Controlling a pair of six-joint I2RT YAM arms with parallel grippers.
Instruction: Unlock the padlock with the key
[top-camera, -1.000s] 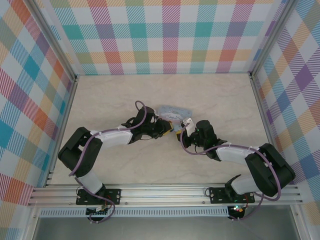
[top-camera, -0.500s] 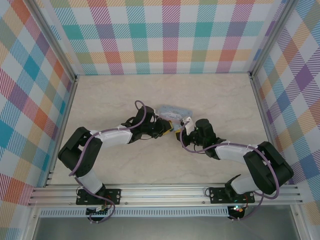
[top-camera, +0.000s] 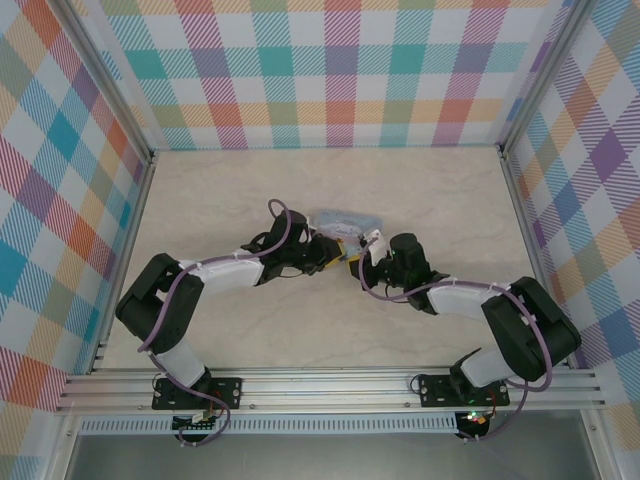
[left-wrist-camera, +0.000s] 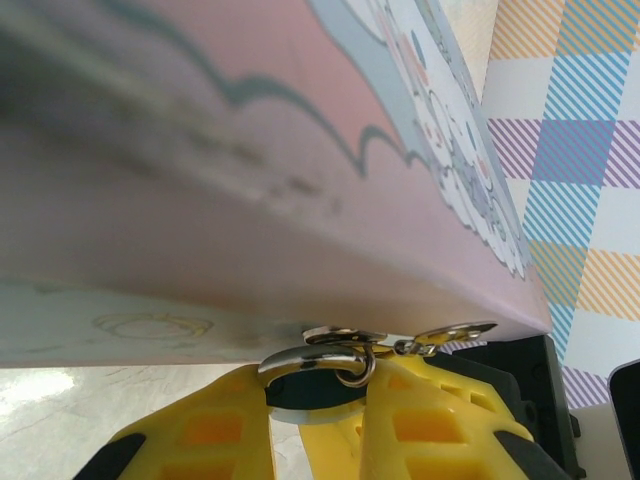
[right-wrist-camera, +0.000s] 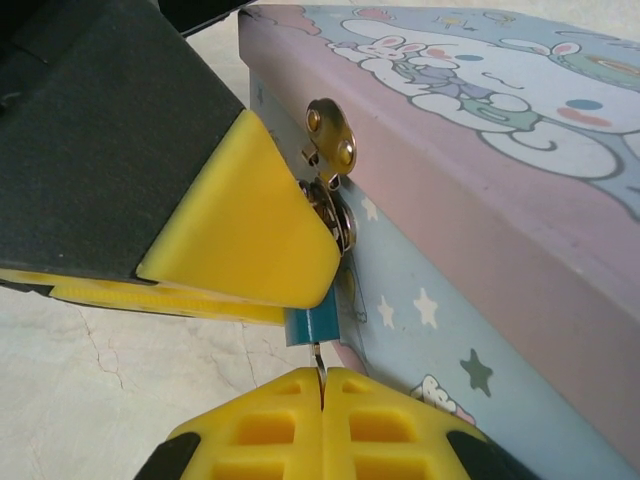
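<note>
Pinching the small blue padlock (right-wrist-camera: 310, 325) between its yellow fingers, the left claw (left-wrist-camera: 318, 425) holds it against the front wall of the pastel cartoon tin (right-wrist-camera: 500, 150), where the silver shackle (left-wrist-camera: 322, 358) hangs from the tin's brass clasp (right-wrist-camera: 331, 140). Right below, the right claw (right-wrist-camera: 322, 392) is pressed together on the key (right-wrist-camera: 319, 362), seen as a thin metal sliver that rises from the fingertips to the padlock's underside. The tin sits mid-table (top-camera: 220, 200).
</note>
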